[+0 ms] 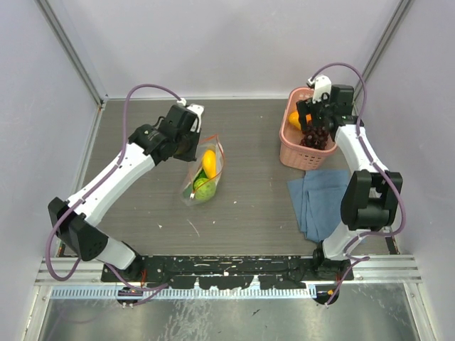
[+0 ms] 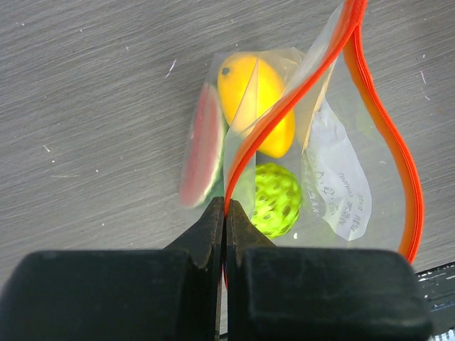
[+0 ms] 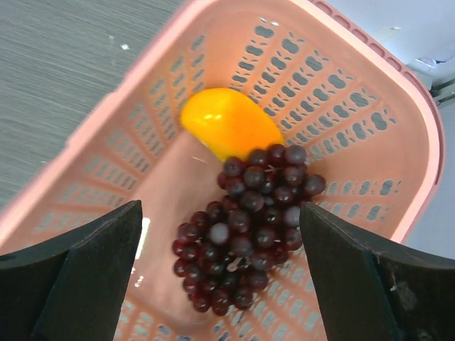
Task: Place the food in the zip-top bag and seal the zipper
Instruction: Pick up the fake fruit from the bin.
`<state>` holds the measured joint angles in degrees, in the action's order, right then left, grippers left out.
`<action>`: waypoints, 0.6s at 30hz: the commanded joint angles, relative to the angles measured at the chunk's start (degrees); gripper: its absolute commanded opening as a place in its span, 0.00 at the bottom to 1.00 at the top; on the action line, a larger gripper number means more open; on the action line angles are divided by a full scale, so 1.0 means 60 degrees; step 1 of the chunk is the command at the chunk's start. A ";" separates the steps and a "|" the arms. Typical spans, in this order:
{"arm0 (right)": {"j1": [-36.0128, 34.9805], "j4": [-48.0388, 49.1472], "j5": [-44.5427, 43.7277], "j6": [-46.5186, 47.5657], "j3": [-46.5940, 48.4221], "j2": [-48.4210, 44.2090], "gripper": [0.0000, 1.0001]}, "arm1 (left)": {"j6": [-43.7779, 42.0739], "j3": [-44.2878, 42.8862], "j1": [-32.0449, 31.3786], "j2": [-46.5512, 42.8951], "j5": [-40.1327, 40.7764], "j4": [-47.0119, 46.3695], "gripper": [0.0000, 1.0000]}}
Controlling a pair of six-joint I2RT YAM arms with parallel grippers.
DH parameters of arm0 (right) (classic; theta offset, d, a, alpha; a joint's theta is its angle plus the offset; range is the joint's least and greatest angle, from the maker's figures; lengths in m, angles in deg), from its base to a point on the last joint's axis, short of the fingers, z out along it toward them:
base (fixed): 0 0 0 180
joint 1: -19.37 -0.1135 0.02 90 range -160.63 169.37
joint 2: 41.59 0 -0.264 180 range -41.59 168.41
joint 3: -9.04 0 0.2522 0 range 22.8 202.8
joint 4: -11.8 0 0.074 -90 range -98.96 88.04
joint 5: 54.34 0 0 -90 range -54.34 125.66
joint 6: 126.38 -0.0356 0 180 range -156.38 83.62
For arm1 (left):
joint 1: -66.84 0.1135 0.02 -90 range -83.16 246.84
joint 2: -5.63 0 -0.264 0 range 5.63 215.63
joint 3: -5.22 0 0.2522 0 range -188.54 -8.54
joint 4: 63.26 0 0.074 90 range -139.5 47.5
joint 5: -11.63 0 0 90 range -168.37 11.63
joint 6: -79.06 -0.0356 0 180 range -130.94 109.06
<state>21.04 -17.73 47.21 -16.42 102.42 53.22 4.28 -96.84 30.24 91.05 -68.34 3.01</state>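
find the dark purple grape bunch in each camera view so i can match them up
Top external: upper right, dark purple grape bunch inside the pink plastic basket.
Left wrist: not in it; it shows the clear zip-top bag.
Right wrist: centre, on the basket floor.
Shared landmark: the orange-yellow fruit beside the bunch in the basket.

Blurred reddish piece (image 2: 201, 145) inside zip-top bag (image 2: 334, 177)

Left of bench centre: zip-top bag (image 1: 202, 174), with oval fruit (image 2: 249, 99) in it toward the far edge and round fruit (image 2: 277, 199) nearer. Far right corner: basket (image 1: 307, 158) holding grape bunch (image 3: 245, 227), with loose fruit (image 3: 227, 128) touching its far side. Folded cloth (image 1: 316, 206) lies by the right edge, before the basket.
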 commanded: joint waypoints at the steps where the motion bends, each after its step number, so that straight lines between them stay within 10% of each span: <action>1: 0.0410 0.0992 0.1020 0.1384 0.0555 0.0487 0.96 | -0.0199 0.0054 0.0119 -0.0483 -0.0306 -0.0475 0.00; 18: 0.0673 0.0487 0.2529 0.4023 0.2736 0.3858 0.95 | -0.0100 0.0154 0.0511 -0.0317 -0.0613 -0.0549 0.00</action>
<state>25.15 -15.83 60.11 2.71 114.31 74.99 4.21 -95.79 32.73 90.31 -70.75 2.36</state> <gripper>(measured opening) 0.951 0.007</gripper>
